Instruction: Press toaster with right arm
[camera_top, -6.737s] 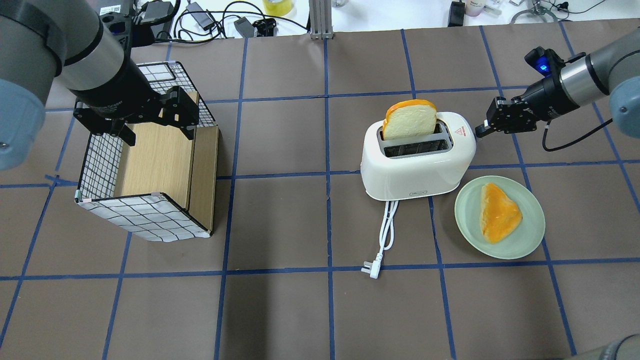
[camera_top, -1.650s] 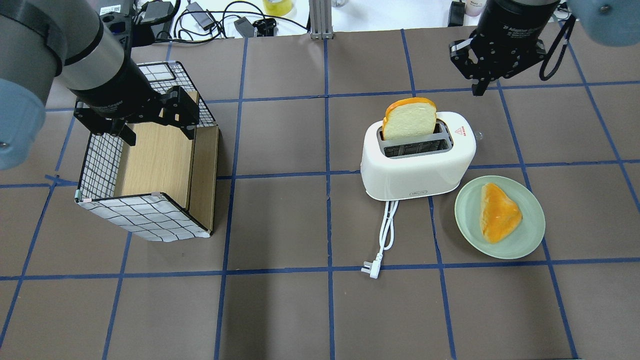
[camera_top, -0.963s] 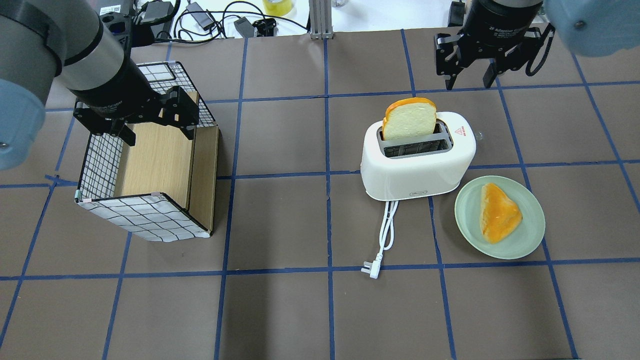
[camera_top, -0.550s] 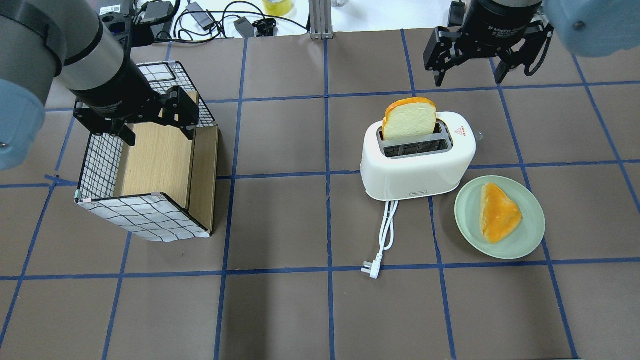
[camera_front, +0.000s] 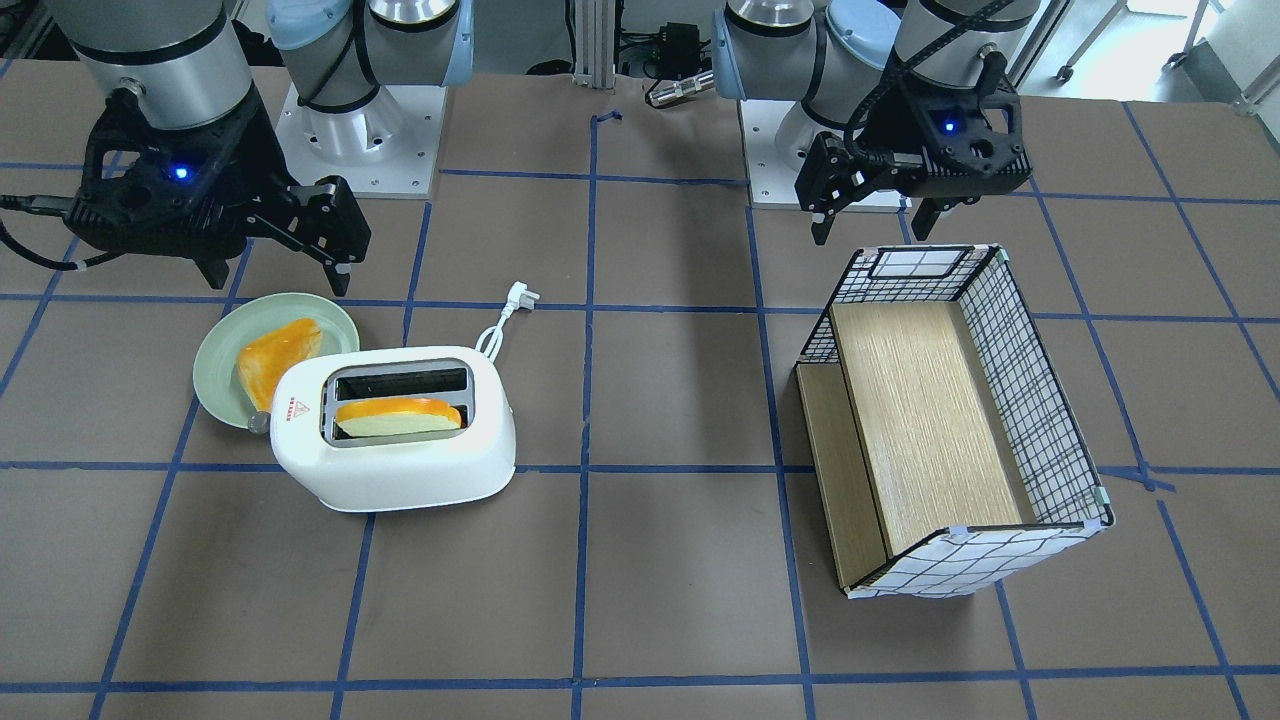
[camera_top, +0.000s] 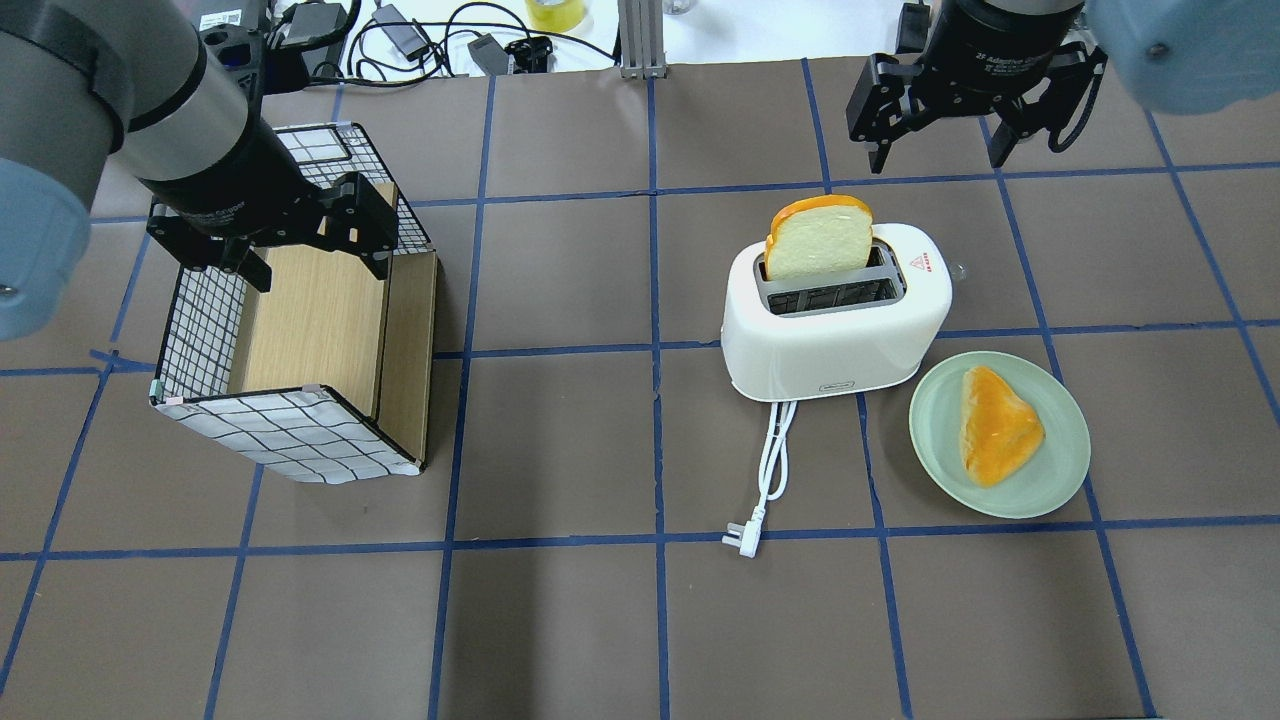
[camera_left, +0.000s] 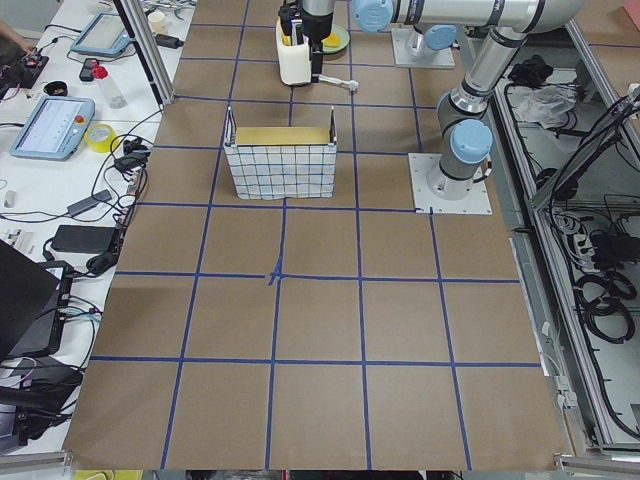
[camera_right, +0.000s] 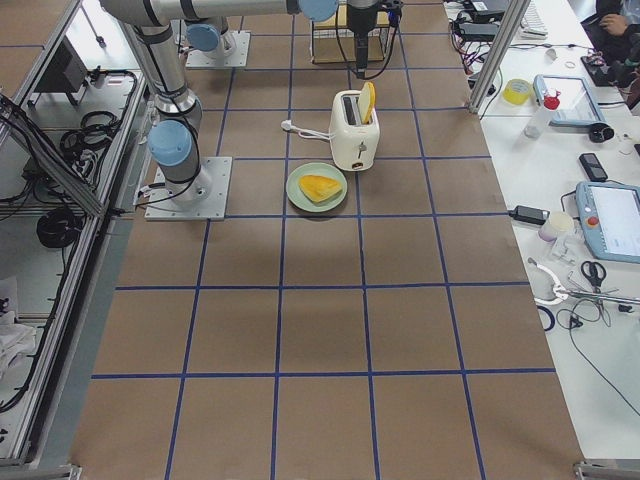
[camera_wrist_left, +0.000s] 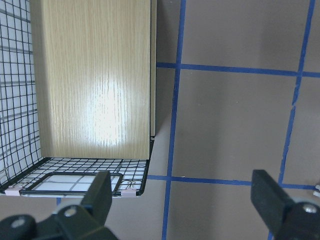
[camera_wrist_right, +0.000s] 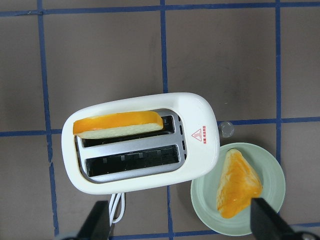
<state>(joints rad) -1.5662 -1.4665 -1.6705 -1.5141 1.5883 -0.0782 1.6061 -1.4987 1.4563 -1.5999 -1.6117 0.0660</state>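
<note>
The white two-slot toaster stands right of the table's middle, with a bread slice upright in its far slot and a small grey knob at its right end. It also shows in the right wrist view and the front view. My right gripper is open and empty. It hangs high above the table beyond the toaster's knob end and touches nothing. My left gripper is open and empty above the basket.
A green plate with a toast piece lies just right of the toaster's front. The white cord and plug trail toward the front. The checked basket with a wooden insert stands at the left. Cables lie along the far edge.
My right gripper, shut with its tip at the toaster's knob end 6.7 s ago, has lifted away to the far side, turned downward and opened. The left arm has not moved.
</note>
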